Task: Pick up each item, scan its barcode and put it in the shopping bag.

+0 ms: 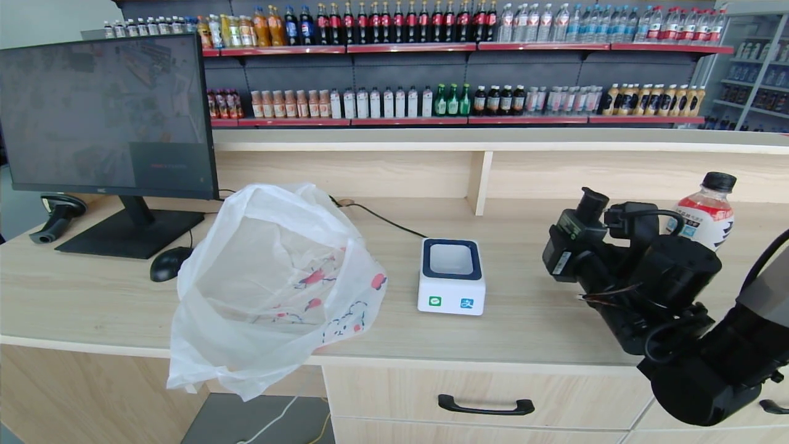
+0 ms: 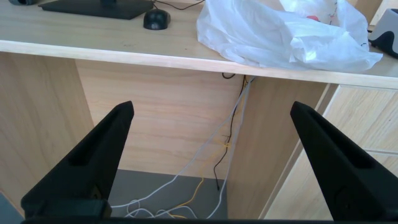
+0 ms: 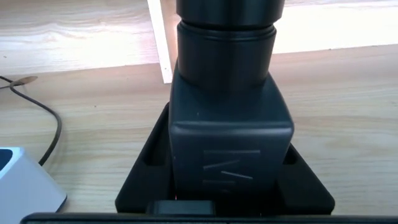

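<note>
From where I stand the right arm [image 1: 672, 271] is matte black nearly all over, built from fat round joint housings, the biggest like a drum with a smooth cap. A black cable [image 1: 654, 213] loops over the wrist block, which carries a small white label [image 1: 561, 262] on its side. A few thin reddish wires [image 1: 601, 298] poke out lower down. Farther back one link [image 1: 764, 290] turns pale grey. The left gripper [image 2: 211, 107] has two plain black fingers [image 2: 93, 168], flat-faced wedges tapering to blunt tips
</note>
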Motion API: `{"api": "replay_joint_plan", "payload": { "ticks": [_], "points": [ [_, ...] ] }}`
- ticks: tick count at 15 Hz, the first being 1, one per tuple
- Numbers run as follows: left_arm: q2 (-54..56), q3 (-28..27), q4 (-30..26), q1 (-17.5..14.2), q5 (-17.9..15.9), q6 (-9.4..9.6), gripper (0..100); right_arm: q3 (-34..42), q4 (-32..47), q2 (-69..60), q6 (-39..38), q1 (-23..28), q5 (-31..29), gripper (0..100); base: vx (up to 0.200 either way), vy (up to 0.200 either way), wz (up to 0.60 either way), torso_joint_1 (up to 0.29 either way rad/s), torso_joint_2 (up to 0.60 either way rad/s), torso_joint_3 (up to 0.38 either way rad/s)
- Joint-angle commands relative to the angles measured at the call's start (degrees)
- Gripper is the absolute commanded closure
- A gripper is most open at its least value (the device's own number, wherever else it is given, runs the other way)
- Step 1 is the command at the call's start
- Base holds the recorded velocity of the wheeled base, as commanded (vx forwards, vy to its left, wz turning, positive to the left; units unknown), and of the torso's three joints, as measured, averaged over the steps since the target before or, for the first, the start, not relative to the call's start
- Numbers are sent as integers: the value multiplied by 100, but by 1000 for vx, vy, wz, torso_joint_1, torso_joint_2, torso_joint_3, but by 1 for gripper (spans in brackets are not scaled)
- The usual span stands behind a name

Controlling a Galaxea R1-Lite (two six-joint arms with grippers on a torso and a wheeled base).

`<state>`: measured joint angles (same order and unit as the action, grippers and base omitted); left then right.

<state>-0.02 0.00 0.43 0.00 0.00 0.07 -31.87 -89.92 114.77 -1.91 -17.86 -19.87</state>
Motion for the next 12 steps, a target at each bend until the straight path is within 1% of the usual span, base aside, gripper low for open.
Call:
{"api": "replay_joint_plan", "payload": {
  "ticks": [1,4,9,12],
  "points": [
    [2,0,1,0,0,1,0,110,-8,-271,7,-25,1,100,0,0,0,0,0,0],
    [2,0,1,0,0,1,0,339,-8,-772,-2,-95,1,100,0,0,0,0,0,0],
    [2,0,1,0,0,1,0,734,-8,-1440,-2,-499,10,100,0,0,0,0,0,0],
    [2,0,1,0,0,1,0,937,-8,-1686,-2,-1018,10,100,0,0,0,0,0,0]
  ]
}}
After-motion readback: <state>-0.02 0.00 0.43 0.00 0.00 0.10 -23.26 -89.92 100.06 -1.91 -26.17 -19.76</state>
